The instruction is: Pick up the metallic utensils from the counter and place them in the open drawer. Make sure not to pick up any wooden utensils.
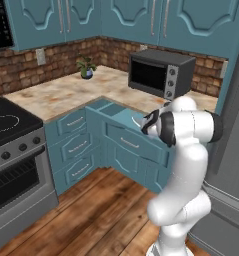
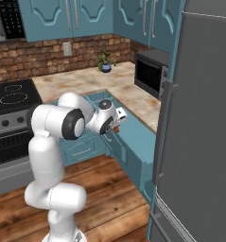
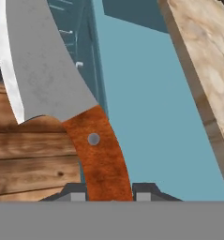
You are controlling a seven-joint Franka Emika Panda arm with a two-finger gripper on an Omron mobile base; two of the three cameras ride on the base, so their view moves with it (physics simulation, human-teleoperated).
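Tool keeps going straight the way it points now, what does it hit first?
Probably the drawer: the tool is shut on the knife handle, and the blade points along the drawer's front edge. The blade could instead pass outside it, over the floor; depth is unclear.

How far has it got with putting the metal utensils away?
Midway with one. The gripper is shut on the reddish handle of a knife, carried over the open drawer, beside the counter edge. The knife has not been let go yet. Whether other metal pieces remain on the counter cannot be told.
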